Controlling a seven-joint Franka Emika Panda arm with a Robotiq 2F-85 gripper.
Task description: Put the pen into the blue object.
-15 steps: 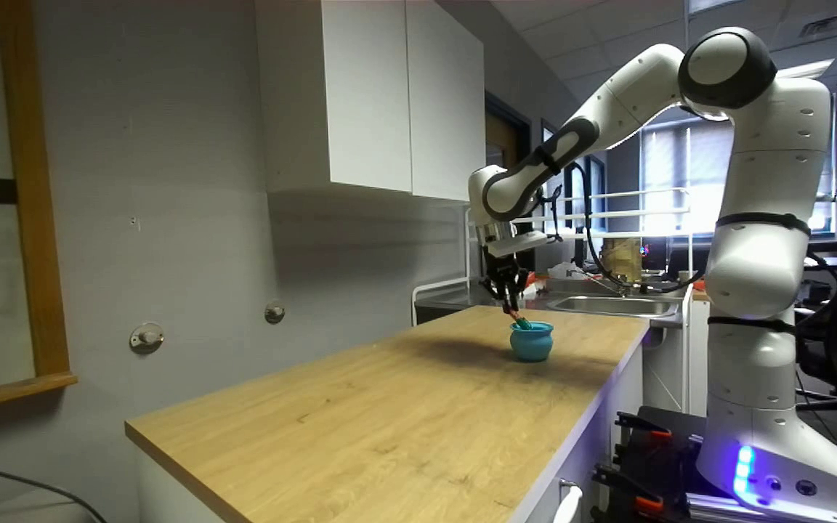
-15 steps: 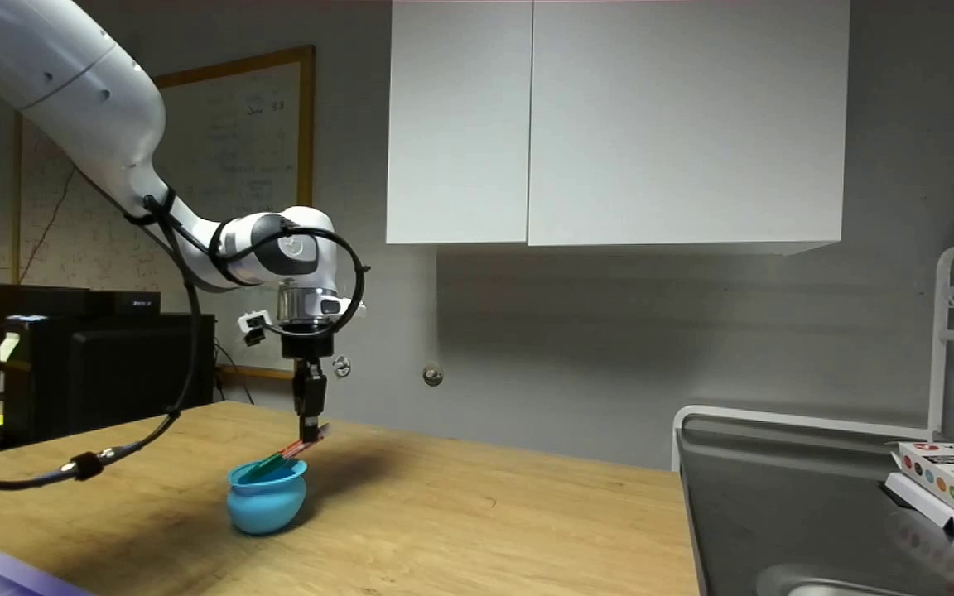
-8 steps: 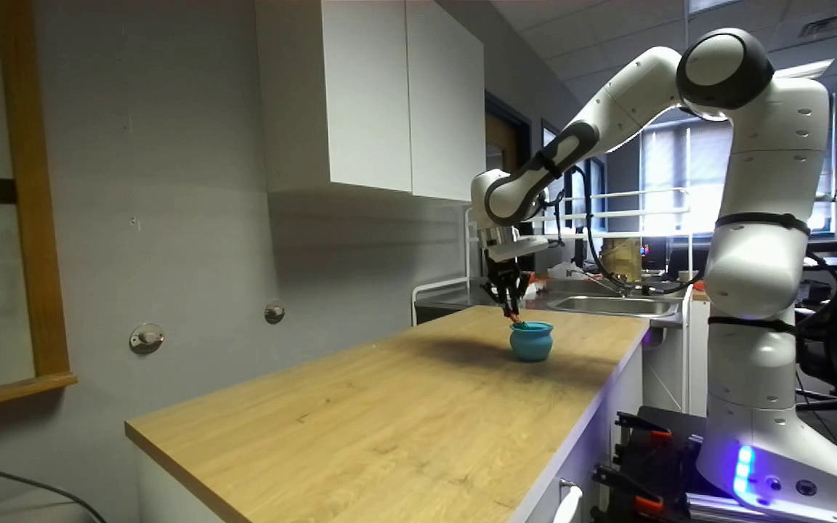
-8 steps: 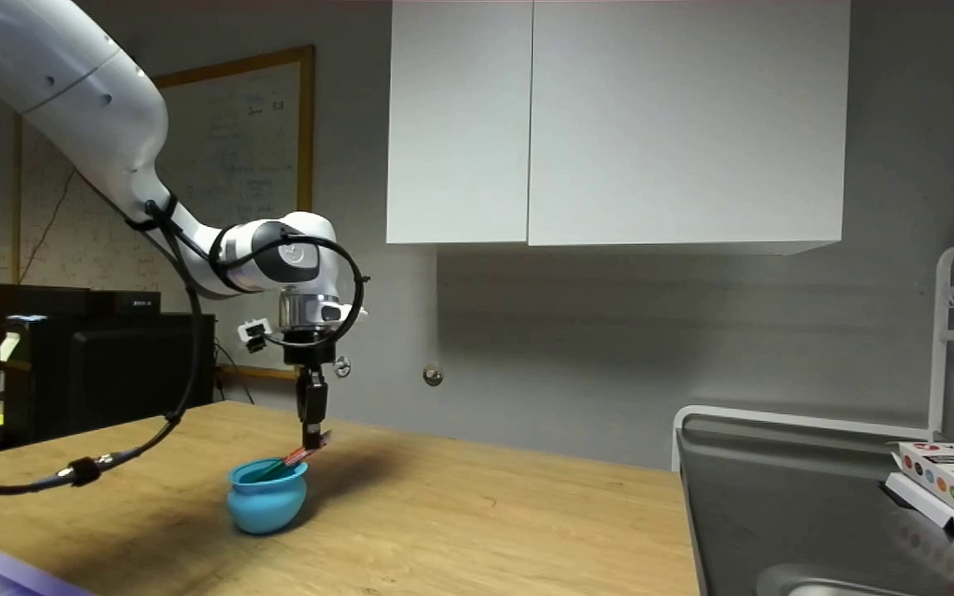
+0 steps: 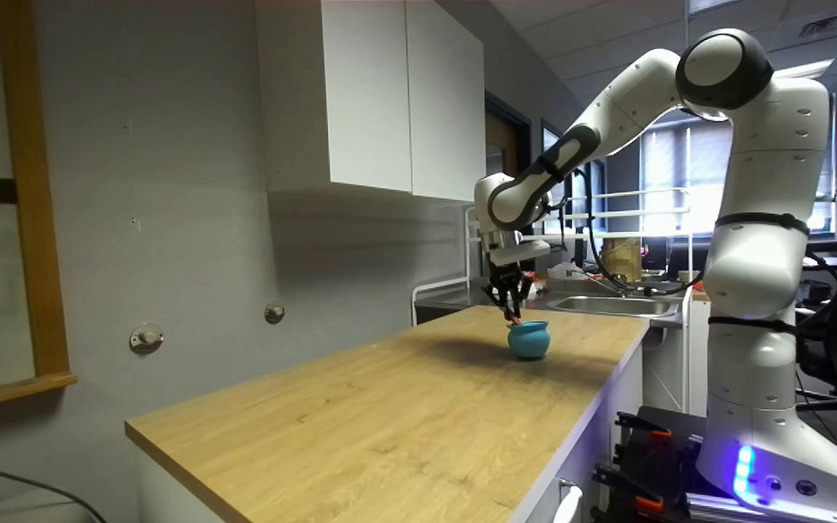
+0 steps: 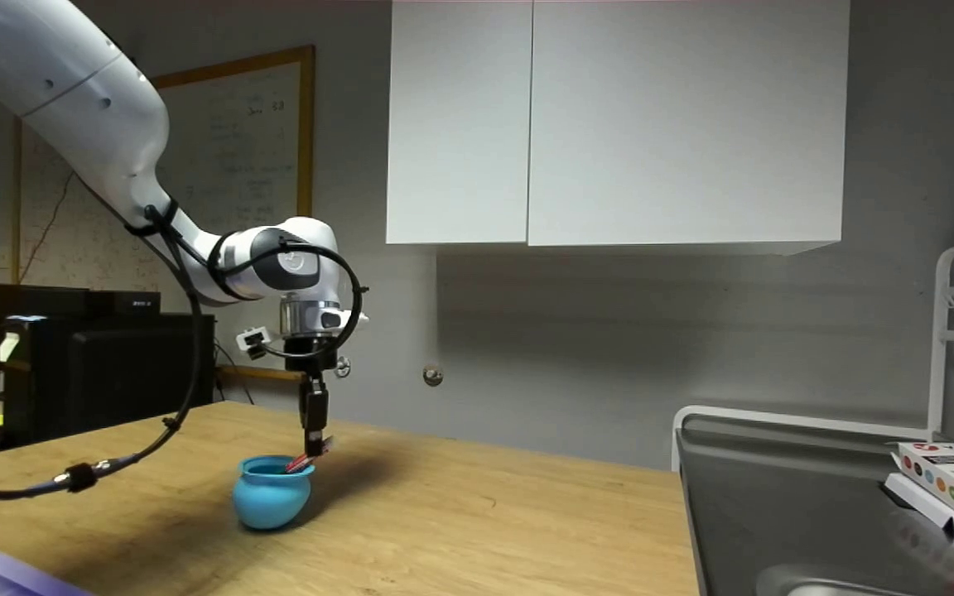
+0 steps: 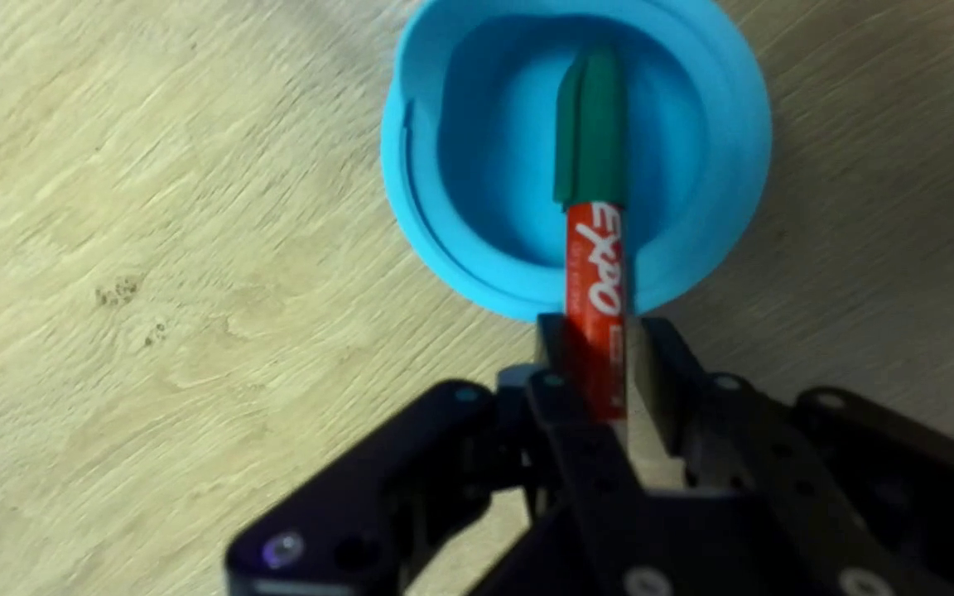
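The pen [image 7: 597,273] is a marker with a red body and a green cap. My gripper [image 7: 601,327] is opening around its red rear part, with a finger on each side. The blue object is a squat round light-blue pot [image 7: 742,124] standing upright on the wooden counter. In the wrist view the cap lies over the pot's opening and the red body crosses the rim. In an exterior view the pen [image 6: 298,463] slants down into the pot [image 6: 270,499] and its cap is hidden inside. The gripper [image 6: 314,447] is just above and beside the rim.
The pot stands on the wooden counter [image 6: 485,521]. White cabinets [image 6: 609,124] hang above it on the wall. A cable [image 6: 183,389] hangs from the arm. A steel sink counter with a red-and-white box [image 6: 953,480] and a white rack [image 5: 437,285] adjoin the counter's end.
My gripper has moved down with the pen, and the green cap has sunk out of sight in both exterior views. The pot has shifted slightly toward the gripper.
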